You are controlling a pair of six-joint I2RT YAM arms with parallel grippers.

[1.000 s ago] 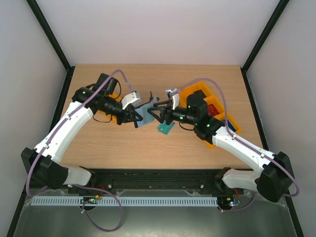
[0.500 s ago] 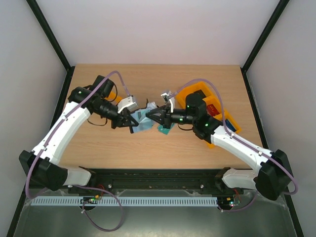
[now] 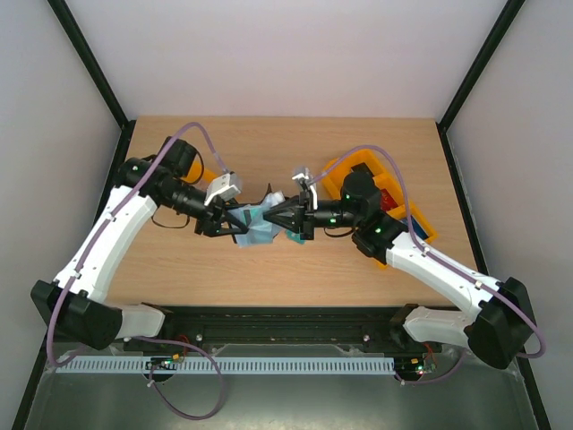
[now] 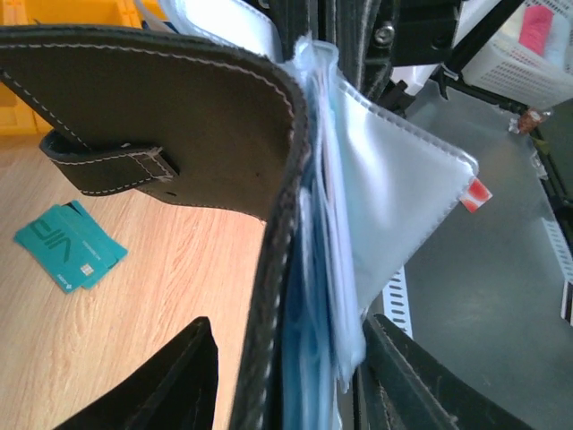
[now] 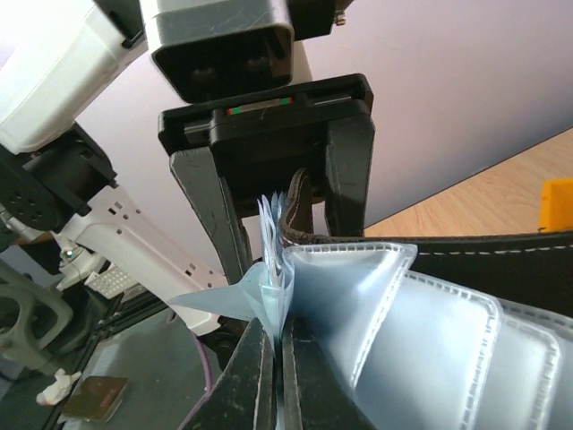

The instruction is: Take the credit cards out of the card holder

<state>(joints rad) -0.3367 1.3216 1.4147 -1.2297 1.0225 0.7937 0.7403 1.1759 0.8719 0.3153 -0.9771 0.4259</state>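
Progress looks partial from my seat: a small stack of teal credit cards (image 4: 72,255) lies flat on the table (image 3: 295,152), out of the card holder (image 3: 258,226) and well below it. I count at least two there, one overlapping the other. The holder itself hangs in the air over the middle of the table, between the two arms, its black outer face and strap turned toward the left wrist camera and its clear sleeves fanned out. The right gripper (image 3: 274,218) is pressed together on the edge of one clear sleeve, pinching it. The left gripper (image 3: 235,226) has its fingers spread, one on each side of the holder's spine, and I see gaps rather than a clamp. Bluish layers show inside the sleeves, but I cannot tell whether they are more cards or only plastic. I judge that what is left is checking those sleeves and drawing out anything in them
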